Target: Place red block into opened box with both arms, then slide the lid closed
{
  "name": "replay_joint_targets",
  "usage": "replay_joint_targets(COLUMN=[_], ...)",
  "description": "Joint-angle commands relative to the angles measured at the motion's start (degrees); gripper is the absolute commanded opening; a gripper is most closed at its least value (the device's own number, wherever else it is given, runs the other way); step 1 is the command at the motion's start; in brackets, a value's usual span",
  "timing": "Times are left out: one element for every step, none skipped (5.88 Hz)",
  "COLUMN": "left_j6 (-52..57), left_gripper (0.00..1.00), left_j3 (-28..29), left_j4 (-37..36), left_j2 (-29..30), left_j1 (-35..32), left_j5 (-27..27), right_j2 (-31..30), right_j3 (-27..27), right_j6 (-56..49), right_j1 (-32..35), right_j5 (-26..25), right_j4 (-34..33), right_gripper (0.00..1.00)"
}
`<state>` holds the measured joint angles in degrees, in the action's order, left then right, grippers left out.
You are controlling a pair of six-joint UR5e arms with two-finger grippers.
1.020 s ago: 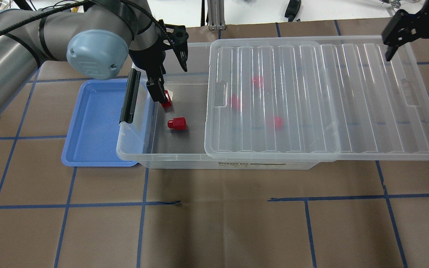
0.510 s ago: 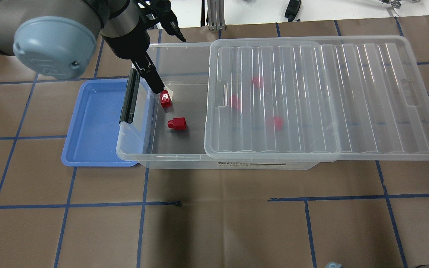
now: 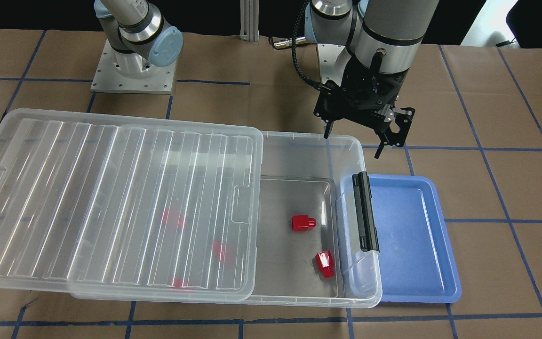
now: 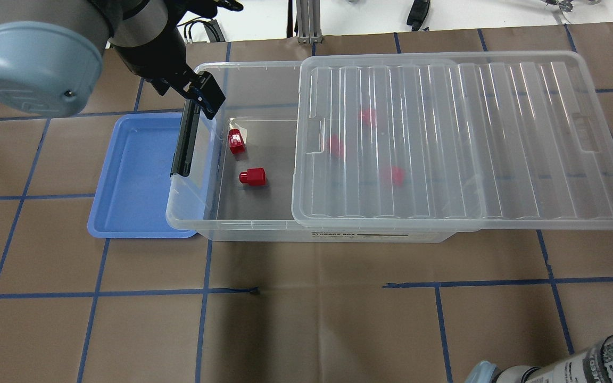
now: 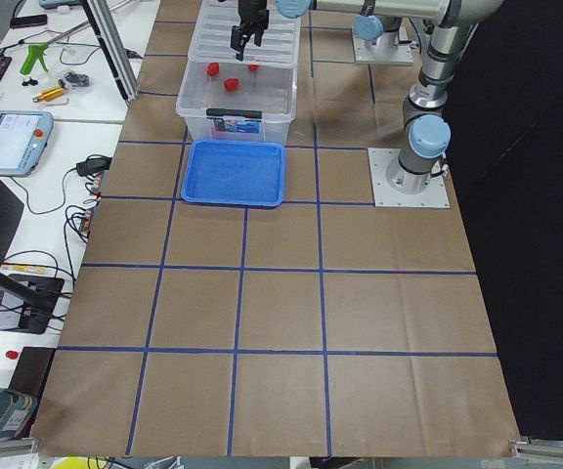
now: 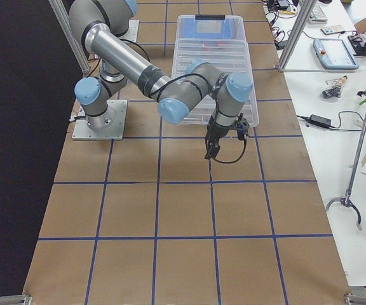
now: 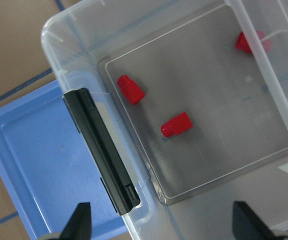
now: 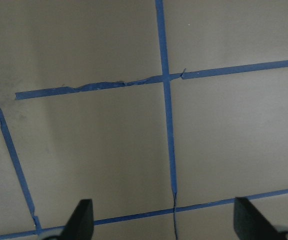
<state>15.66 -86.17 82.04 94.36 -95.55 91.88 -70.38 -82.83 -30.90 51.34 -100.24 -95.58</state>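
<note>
The clear box (image 4: 242, 227) lies with its lid (image 4: 498, 133) slid toward the right, leaving the left end uncovered. Two red blocks (image 4: 236, 141) (image 4: 252, 176) rest on the uncovered floor, also seen as red blocks (image 3: 324, 263) (image 3: 303, 222) in the front view. Three more red blocks (image 4: 393, 175) show blurred under the lid. My left gripper (image 3: 354, 142) hangs open and empty above the box's back left corner; its wrist view looks down on both blocks (image 7: 131, 90) (image 7: 177, 124). My right gripper (image 8: 164, 220) is open over bare brown paper, to the right of the lid's right end (image 6: 218, 147).
A blue tray (image 4: 136, 175) sits against the box's left end, partly under its rim. The black bar latch (image 4: 185, 139) stands on that end. Blue tape lines cross the brown paper. Benches with tools and cables flank the table in the side views.
My left gripper rose from the red block near the latch and drew back to the left. My right gripper left the lid's far right corner; its arm now enters at bottom right.
</note>
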Motion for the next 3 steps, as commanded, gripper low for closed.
replay_joint_targets(left_j6=[-16.38,-23.23,-26.09], left_gripper=[0.98,0.98,0.98], left_j3=[0.03,0.12,0.12], left_j4=[1.88,4.33,5.83], left_j2=[-1.20,-1.55,-1.64], left_j1=[1.68,1.69,1.69], left_j5=[-0.21,-0.56,-0.39], right_j2=[0.16,-1.15,-2.12], right_j3=[-4.08,-4.97,-6.46], right_j6=[7.13,8.31,8.32], right_j1=[0.24,0.68,0.95], right_j5=[4.50,7.57,8.30], right_j4=[0.22,0.74,1.18], right_gripper=[1.00,1.00,1.00])
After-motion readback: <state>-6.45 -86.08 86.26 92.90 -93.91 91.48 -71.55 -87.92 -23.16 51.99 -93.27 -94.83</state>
